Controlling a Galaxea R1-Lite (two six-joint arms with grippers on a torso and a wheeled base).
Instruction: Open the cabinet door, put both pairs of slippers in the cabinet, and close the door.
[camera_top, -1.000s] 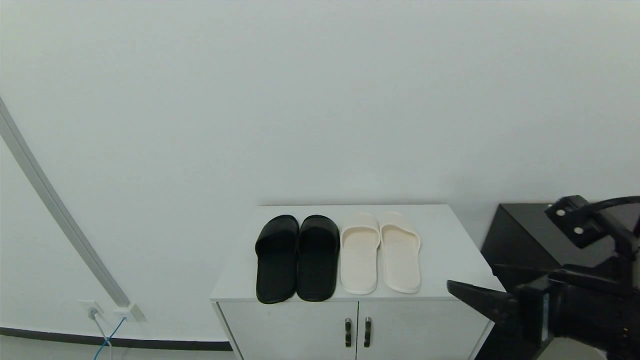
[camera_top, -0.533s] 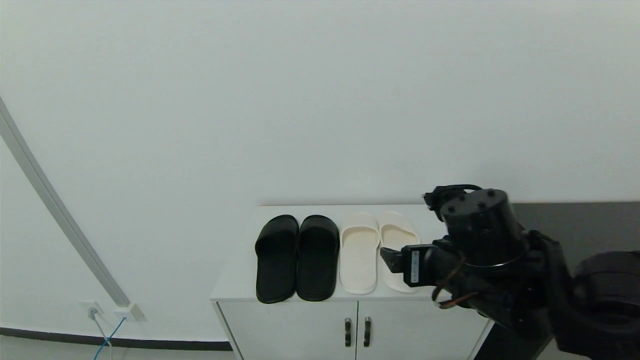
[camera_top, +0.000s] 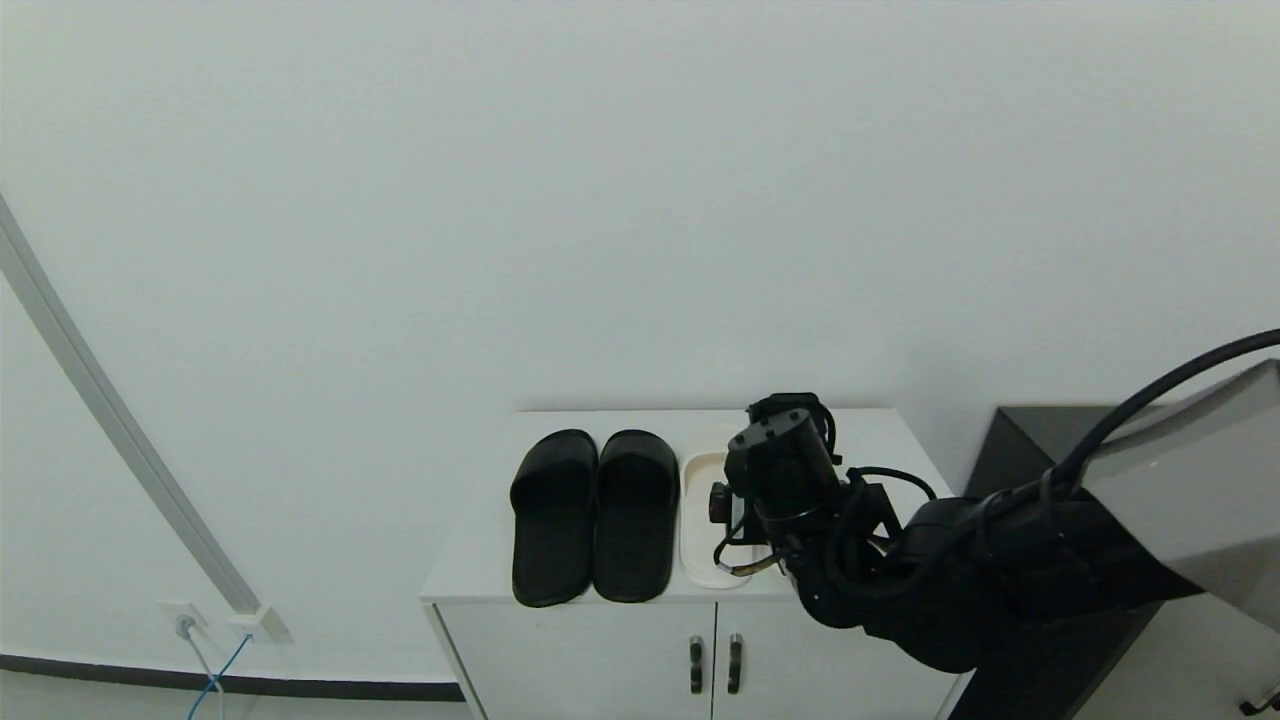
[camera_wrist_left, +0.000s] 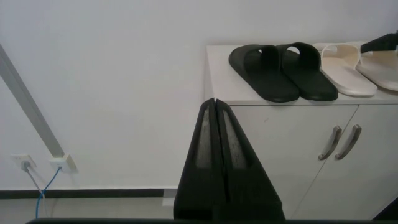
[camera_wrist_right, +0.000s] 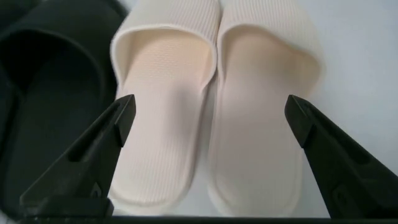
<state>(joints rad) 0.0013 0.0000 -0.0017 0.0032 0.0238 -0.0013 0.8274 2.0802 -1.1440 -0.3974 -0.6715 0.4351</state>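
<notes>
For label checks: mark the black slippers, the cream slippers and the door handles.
black slippers (camera_top: 555, 545), head view, left slipper's footbed.
cream slippers (camera_wrist_right: 163, 130), right wrist view, one footbed.
door handles (camera_top: 735, 663), head view, right handle.

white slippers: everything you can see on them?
The white slippers are a cream, open-backed pair with ribbed uppers and finely textured insoles, foam or rubber by the look. They lie flat and side by side, inner edges together, toes toward the wall, on the cabinet top, just right of the black slippers. The open right gripper hangs over them, one finger off each side, not visibly touching.
</notes>
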